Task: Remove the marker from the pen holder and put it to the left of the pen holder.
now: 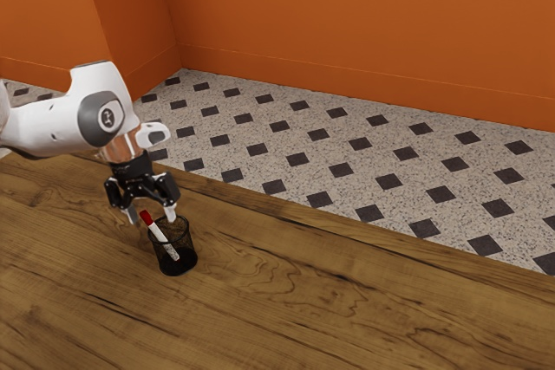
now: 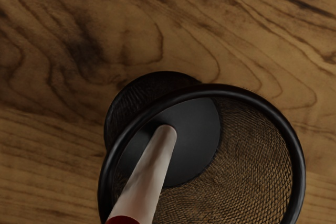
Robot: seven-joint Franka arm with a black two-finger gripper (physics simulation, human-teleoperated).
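The pincer [image 1: 151,217] hangs just over the pen holder [image 1: 183,263], its two fingers spread apart and released, gripping nothing. The marker [image 1: 160,237] is in the pen holder, leaning — its red cap [image 1: 146,217] sticks up past the rim, while the white body slants down inside. In the wrist view the marker's lower end meets the dark round base [image 2: 197,145]. The black mesh holder stands upright on the wooden surface [image 1: 269,301].

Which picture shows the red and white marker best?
The exterior view: the marker shows whole, leaning in the black mesh pen holder. The wrist view shows its white barrel closer, but crops the red end.
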